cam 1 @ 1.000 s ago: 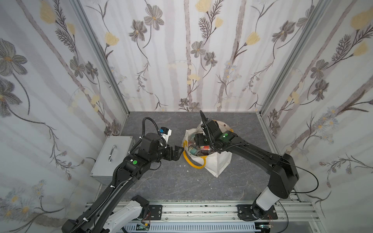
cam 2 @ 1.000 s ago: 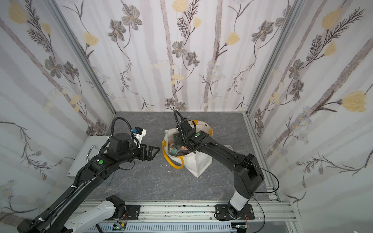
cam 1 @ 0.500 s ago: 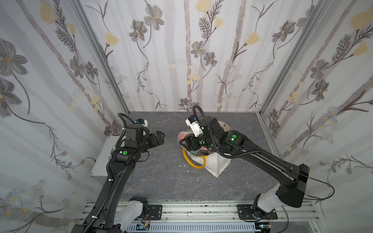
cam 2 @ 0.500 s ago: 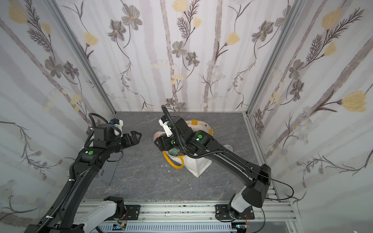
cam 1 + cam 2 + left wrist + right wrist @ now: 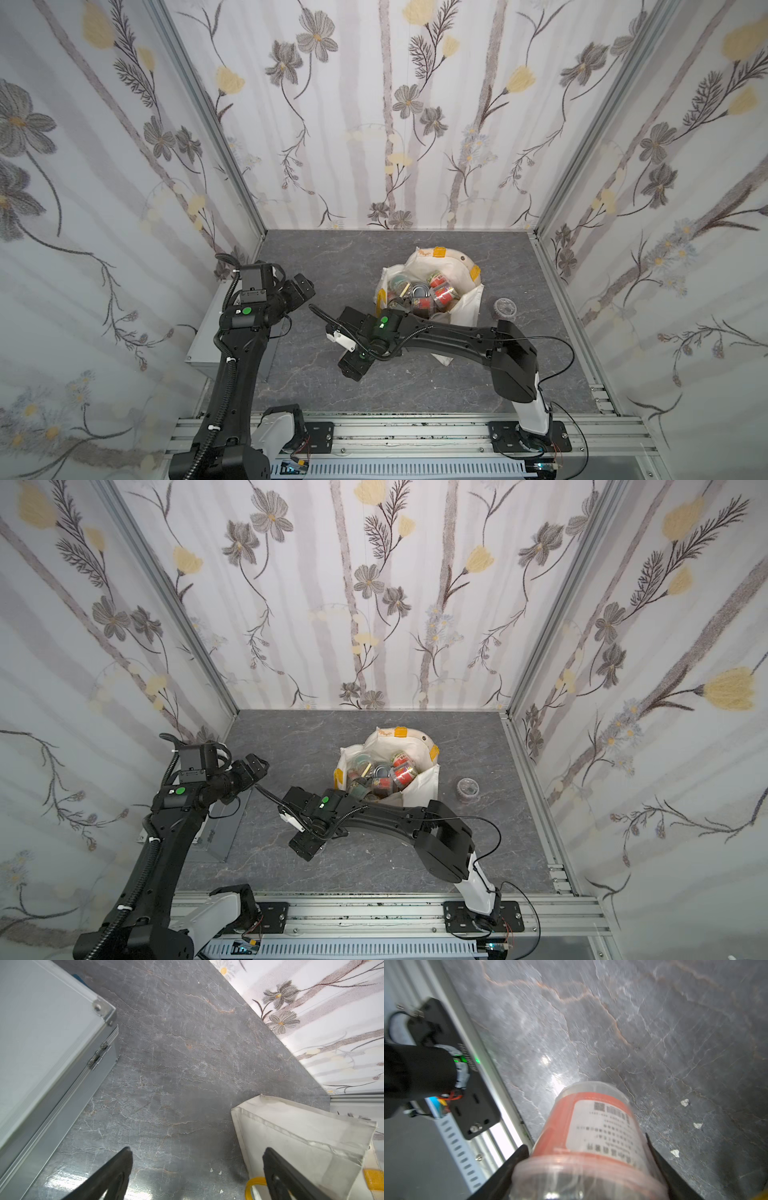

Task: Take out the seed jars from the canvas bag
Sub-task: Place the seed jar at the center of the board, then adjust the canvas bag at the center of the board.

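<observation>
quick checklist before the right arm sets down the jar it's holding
1. held jar clamped in right end effector: ok
2. table beneath it free of other jars: ok
3. jar's height above table: cannot tell
4. left end effector open, empty, apart from canvas bag: ok
5. canvas bag emptied: not ok, seed jars inside
</observation>
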